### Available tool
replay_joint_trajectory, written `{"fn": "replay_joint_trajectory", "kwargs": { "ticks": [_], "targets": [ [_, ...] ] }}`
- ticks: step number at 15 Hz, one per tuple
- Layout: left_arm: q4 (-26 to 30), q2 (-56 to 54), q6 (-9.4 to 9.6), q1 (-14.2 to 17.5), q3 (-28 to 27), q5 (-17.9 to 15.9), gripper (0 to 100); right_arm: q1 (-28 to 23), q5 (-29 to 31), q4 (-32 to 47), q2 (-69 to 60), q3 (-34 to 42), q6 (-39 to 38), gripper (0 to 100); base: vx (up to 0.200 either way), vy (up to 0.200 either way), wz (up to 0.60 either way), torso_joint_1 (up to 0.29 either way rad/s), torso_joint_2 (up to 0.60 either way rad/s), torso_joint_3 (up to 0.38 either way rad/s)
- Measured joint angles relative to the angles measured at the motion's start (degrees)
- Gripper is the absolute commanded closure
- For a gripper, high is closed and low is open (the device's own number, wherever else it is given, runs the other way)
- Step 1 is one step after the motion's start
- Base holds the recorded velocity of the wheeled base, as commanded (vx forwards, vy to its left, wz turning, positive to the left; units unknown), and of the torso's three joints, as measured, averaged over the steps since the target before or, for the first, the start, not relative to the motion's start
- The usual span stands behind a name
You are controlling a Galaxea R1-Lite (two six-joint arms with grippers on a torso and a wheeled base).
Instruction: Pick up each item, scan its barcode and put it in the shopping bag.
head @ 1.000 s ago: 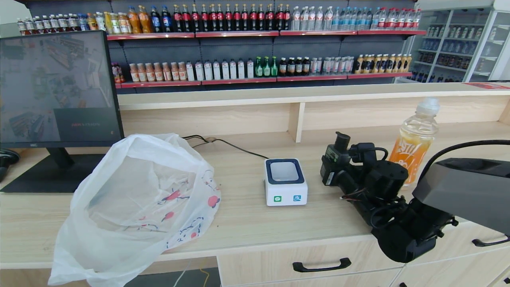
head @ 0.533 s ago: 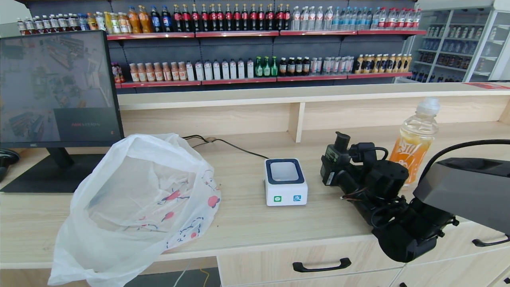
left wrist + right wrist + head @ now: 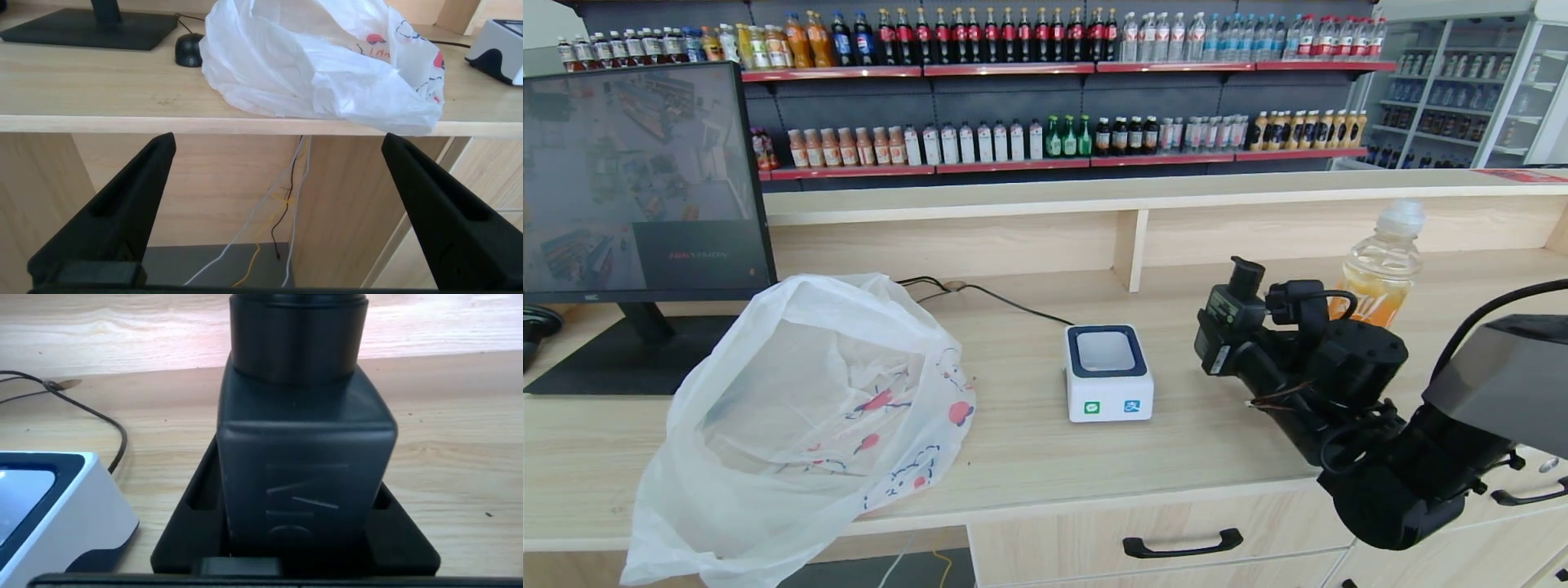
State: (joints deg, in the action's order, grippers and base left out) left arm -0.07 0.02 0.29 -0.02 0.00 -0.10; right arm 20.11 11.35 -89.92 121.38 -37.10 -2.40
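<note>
At the lower left of the head view the shopping bag (image 3: 800, 425) slumps open on the counter (image 3: 1029, 457), unmoved. The scanner (image 3: 1107, 373) at centre sits where it did, window facing up.

The change is right of centre. Over the last second the right gripper (image 3: 1241, 351) has drifted up and to the right. It carries its dark bottle (image 3: 1223, 314) a little farther from the scanner and nearer, in the picture, to the orange drink bottle (image 3: 1376, 269) standing at the upper right. The arm now hides that bottle's lower half. I read this as a lift, not a scan: the item is picked, but it is neither over the scanner window nor in the bag, so scanning and bagging both remain.

The left gripper (image 3: 278, 140) hangs low before the counter's front edge, its fingers spread wide with nothing between them, facing the bag. The right arm enters from the lower right corner, slanting up and left. Its fingers are clamped on the sides of the dark bottle, which is held cap uppermost, leaning slightly right.
</note>
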Motion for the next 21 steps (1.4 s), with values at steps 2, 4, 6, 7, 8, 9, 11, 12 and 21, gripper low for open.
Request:
{"fn": "replay_joint_trajectory", "kwargs": {
  "ticks": [2,4,6,7,8,9,11,12,21],
  "targets": [
    [0.0,0.0,0.04,0.0,0.0,0.0,0,0.3,0.0,0.0,-3.3,3.0,0.0,100,0.000,0.000,0.00,0.000,0.00,0.000],
    [0.0,0.0,0.00,0.0,0.0,0.0,0,1.6,-0.1,0.0,-6.7,5.5,0.4,100,0.000,0.000,0.00,0.000,0.00,0.000],
    [0.0,0.0,0.06,0.0,0.0,0.0,0,3.7,-0.2,0.0,-10.7,8.3,0.7,100,0.000,0.000,0.00,0.000,0.00,0.000],
    [0.0,0.0,0.04,0.0,0.0,0.0,0,5.1,-0.2,0.0,-13.1,10.1,0.8,100,0.000,0.000,0.00,0.000,0.00,0.000],
    [0.0,0.0,0.06,0.0,0.0,0.0,0,6.4,-0.2,-0.1,-15.3,12.0,1.0,100,0.000,0.000,0.00,0.000,0.00,0.000],
    [0.0,0.0,0.04,0.0,0.0,0.0,0,7.6,-0.2,0.0,-17.3,14.0,1.2,100,0.000,0.000,0.00,0.000,0.00,0.000],
    [0.0,0.0,0.04,0.0,0.0,0.0,0,9.4,-0.2,0.0,-21.6,18.4,2.0,100,0.000,0.000,0.00,0.000,0.00,0.000],
    [0.0,0.0,0.06,0.0,0.0,0.0,0,9.8,-0.2,0.0,-23.4,20.3,2.3,100,0.000,0.000,0.00,0.000,0.00,0.000],
    [0.0,0.0,0.06,0.0,0.0,0.0,0,10.6,-1.9,0.0,-31.1,27.0,2.8,100,0.000,0.000,0.00,0.000,0.00,0.000]
  ]
}}
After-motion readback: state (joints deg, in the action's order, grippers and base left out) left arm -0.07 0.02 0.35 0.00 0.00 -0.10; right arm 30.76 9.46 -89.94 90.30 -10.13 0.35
